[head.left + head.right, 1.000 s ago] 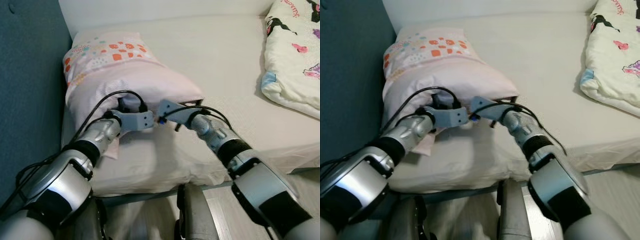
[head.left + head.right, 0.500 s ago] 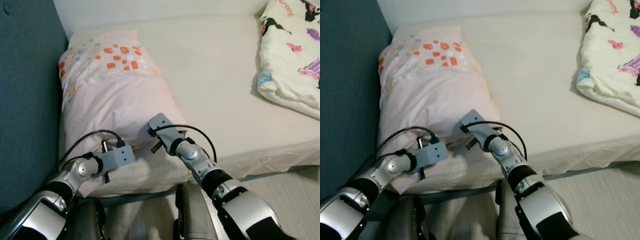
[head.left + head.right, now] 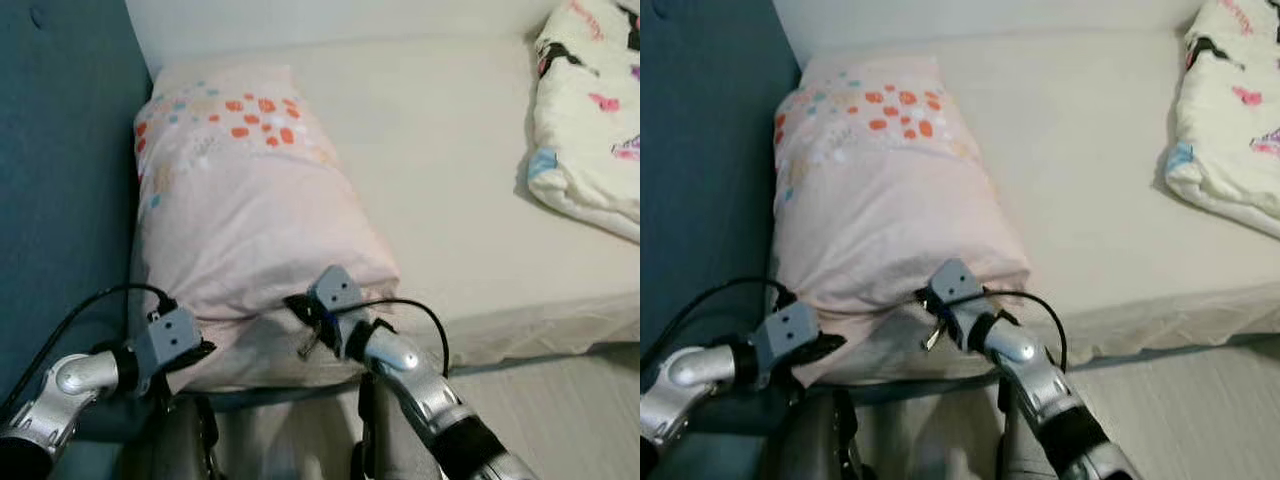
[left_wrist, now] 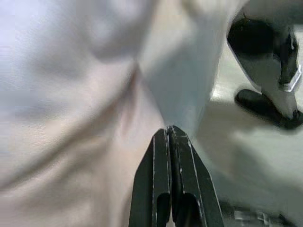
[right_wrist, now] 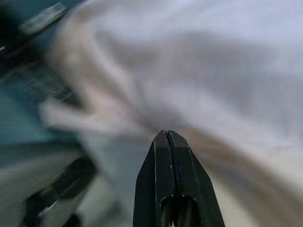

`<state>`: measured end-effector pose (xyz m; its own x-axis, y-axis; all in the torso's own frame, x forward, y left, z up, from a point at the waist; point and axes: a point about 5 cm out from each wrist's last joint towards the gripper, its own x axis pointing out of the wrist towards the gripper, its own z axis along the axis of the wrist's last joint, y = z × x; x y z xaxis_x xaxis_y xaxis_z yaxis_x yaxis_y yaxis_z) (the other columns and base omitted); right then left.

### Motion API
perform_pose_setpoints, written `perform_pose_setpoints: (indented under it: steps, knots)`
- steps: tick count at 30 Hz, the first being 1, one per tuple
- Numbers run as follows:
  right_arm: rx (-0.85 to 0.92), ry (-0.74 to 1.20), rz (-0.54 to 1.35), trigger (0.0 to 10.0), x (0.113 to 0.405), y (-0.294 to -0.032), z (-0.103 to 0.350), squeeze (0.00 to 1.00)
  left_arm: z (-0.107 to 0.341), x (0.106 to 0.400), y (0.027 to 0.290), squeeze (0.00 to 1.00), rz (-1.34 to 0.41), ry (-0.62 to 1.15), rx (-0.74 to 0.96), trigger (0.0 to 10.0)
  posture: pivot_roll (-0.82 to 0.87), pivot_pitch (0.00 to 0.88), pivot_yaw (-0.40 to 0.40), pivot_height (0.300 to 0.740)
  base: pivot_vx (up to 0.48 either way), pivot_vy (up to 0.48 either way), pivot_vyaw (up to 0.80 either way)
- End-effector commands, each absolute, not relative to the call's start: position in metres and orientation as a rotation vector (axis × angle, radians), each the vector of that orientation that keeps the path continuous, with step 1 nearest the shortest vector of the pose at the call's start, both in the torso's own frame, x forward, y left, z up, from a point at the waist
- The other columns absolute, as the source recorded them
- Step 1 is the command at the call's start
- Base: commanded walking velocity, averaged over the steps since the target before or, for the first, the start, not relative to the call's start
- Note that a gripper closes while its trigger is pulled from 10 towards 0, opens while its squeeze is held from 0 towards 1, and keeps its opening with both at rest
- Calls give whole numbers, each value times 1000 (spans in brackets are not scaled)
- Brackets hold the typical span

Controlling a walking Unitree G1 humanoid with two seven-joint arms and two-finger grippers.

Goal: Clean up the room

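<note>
Lying lengthwise on the bed (image 3: 450, 180) against the blue wall, the pillow (image 3: 240, 210) looks soft, light and floppy; best pinched at its near corners, where left gripper (image 4: 171, 135) and right gripper (image 5: 166, 137) point, fingers together, empty.

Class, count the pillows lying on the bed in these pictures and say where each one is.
1. The pale pink pillow with orange spots lies along the bed's left edge, against the dark teal headboard. More could be hidden under the folded white patterned quilt at right.
</note>
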<state>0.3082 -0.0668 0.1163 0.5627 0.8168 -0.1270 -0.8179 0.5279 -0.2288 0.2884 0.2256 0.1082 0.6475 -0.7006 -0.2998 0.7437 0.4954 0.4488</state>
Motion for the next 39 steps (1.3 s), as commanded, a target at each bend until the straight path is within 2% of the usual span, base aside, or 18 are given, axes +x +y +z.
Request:
perform_pose_setpoints:
  steps: [1, 2, 8, 12, 15, 17, 18, 19, 21, 24, 29, 33, 39]
  knots:
    - [-266, 26, 1020, 10000, 304, -67, 116, 0, 101, 283, 220, 0, -900, 96, 531, 0, -44, 306, -54, 570, 0, 0, 0]
    - [-213, 26, 1036, 10000, 303, -68, 127, 0, 102, 281, 209, 0, -931, 80, 461, 0, -49, 301, -52, 570, 0, 0, 0]
    - [-197, 51, 1113, 10000, 294, -75, 142, 0, 102, 271, 198, 0, -1013, 109, 447, 0, -50, 296, -51, 570, 0, 0, 0]
    - [-287, 131, 1114, 10000, 303, -89, 133, 0, 90, 276, 191, 0, -1060, 198, 570, 0, -48, 301, -55, 570, 0, 0, 0]
    - [-459, 297, 1140, 10000, 320, -102, 109, 0, 73, 296, 182, 0, -1093, 328, 762, 0, -50, 320, -50, 570, 0, 0, 0]
    - [-518, 346, 1151, 10000, 324, -106, 103, 0, 70, 301, 179, 0, -1098, 350, 801, 0, -50, 320, -50, 570, 0, 0, 0]
    - [-609, 417, 1142, 10000, 332, -112, 98, 0, 68, 310, 172, 0, -1093, 376, 858, 0, -50, 327, -45, 570, 0, 0, 0]
    - [-609, 417, 1142, 10000, 332, -112, 98, 0, 68, 310, 172, 0, -1093, 376, 858, 0, -50, 327, -45, 570, 0, 0, 0]
    - [-730, 442, 1078, 10000, 346, -118, 100, 0, 70, 323, 163, 0, -1068, 388, 967, 0, -55, 337, -38, 570, 0, 0, 0]
    - [-760, 424, 976, 10000, 363, -118, 114, 0, 84, 347, 152, 0, -946, 354, 1090, 0, -69, 347, -23, 570, 0, 0, 0]
    - [-829, 373, 876, 10000, 375, -119, 126, 0, 96, 361, 146, 0, -861, 307, 1189, 0, -75, 355, -15, 570, 0, 0, 0]
    - [-927, 233, 662, 10000, 397, -124, 158, 0, 127, 385, 136, 0, -666, 187, 1321, 0, -80, 362, -4, 570, 0, 0, 0]
    - [-1039, 173, 551, 10000, 405, -130, 171, 0, 147, 397, 129, 0, -545, 90, 1408, 0, -87, 359, 2, 570, 0, 0, 0]
